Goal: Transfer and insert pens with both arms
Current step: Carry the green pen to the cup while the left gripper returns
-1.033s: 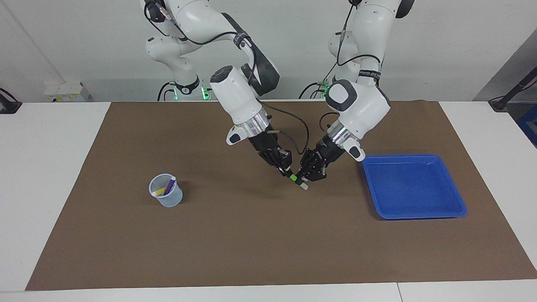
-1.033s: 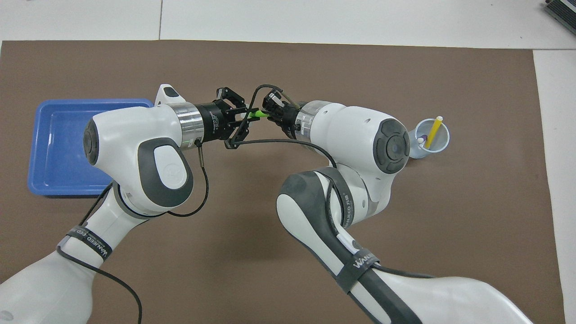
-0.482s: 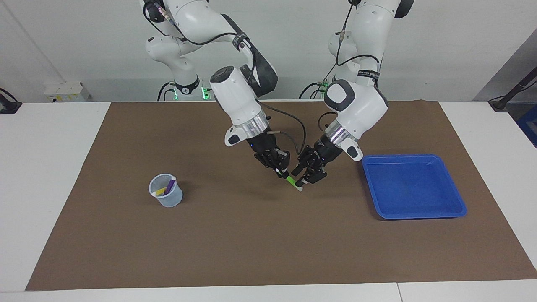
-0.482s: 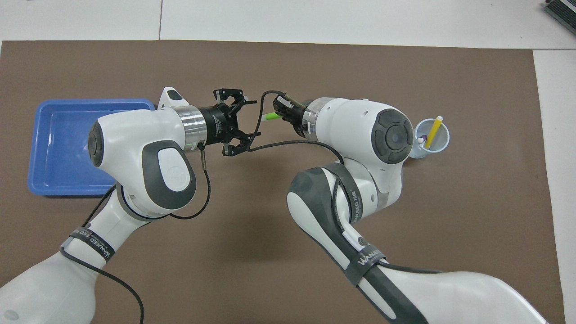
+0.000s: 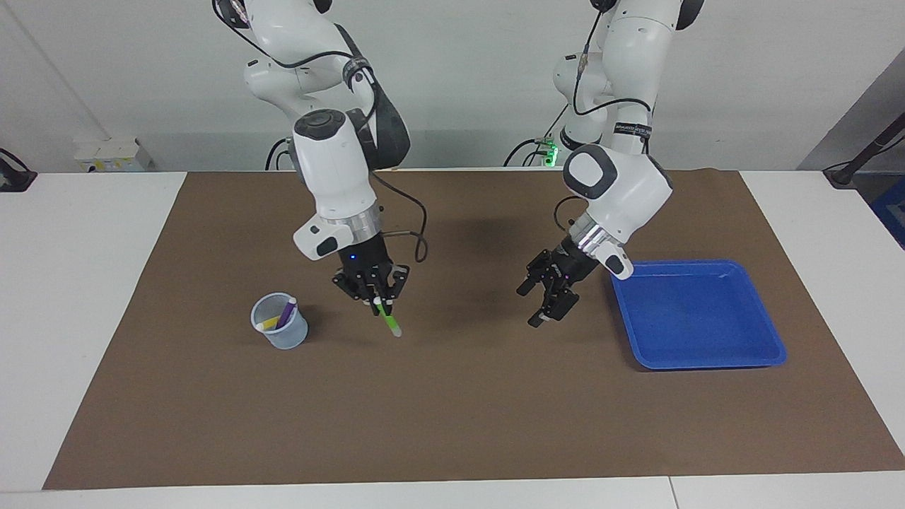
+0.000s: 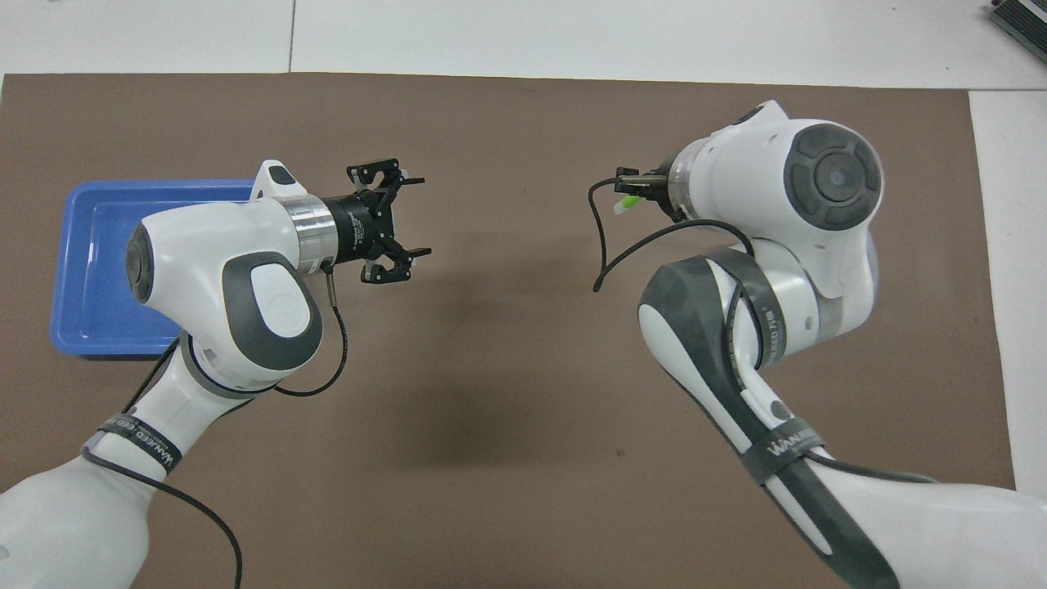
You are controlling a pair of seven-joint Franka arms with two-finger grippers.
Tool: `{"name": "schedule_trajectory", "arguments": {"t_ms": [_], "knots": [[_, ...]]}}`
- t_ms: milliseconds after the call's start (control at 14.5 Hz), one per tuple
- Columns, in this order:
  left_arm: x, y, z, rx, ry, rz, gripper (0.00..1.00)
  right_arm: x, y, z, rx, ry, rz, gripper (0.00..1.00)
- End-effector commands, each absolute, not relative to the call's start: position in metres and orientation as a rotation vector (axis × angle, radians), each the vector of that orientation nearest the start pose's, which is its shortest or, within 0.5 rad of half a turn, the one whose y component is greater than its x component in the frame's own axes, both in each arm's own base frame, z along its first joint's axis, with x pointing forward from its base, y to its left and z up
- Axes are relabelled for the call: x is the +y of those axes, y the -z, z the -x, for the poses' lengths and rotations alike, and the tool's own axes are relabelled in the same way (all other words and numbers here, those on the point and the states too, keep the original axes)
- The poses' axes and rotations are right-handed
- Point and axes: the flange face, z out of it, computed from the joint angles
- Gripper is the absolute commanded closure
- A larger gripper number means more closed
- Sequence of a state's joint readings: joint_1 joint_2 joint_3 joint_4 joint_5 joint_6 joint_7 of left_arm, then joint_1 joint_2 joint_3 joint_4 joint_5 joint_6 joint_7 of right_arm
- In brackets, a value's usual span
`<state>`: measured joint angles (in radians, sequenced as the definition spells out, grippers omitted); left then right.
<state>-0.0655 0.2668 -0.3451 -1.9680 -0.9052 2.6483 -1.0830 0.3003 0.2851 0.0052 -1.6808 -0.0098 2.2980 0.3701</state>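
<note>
My right gripper is shut on the green pen, which points down with its pale end lowest, over the mat beside the clear cup. The purple pen and the yellow pen stand in that cup. In the overhead view only a bit of the green pen shows at the right gripper, and the right arm hides the cup. My left gripper hangs open and holds nothing, over the mat beside the blue tray.
The blue tray lies toward the left arm's end of the brown mat with nothing in it. A black cable loops down from the right wrist. White table surrounds the mat.
The left gripper opened, let go of the green pen and drew back toward the tray. The right arm swung the pen from the middle of the mat to beside the cup.
</note>
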Motion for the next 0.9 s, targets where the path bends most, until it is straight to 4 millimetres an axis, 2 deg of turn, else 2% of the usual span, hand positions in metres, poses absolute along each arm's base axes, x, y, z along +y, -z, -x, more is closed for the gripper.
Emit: {"name": "schedule_trajectory", "arguments": {"t_ms": [0, 138, 275, 551, 826], "knots": [[-0.211, -0.382, -0.584, 1.555, 0.195, -1.848, 0.0, 0.161, -0.483, -0.644, -0.191, 0.507, 3.103, 1.0], [-0.202, -0.383, -0.587, 1.5, 0.139, -1.949, 0.0, 0.127, -0.491, -0.648, -0.335, 0.53, 3.159, 1.0], [-0.203, -0.382, -0.586, 1.431, 0.123, -2.087, 0.0, 0.103, -0.492, -0.647, -0.368, 0.465, 3.19, 1.0], [-0.182, -0.392, -0.59, 1.269, 0.047, -2.416, 0.0, 0.072, -0.492, -0.642, -0.373, 0.373, 3.219, 1.0], [-0.169, -0.406, -0.593, 1.153, -0.02, -2.617, 0.0, 0.048, -0.481, -0.635, -0.386, 0.318, 3.23, 1.0]]}}
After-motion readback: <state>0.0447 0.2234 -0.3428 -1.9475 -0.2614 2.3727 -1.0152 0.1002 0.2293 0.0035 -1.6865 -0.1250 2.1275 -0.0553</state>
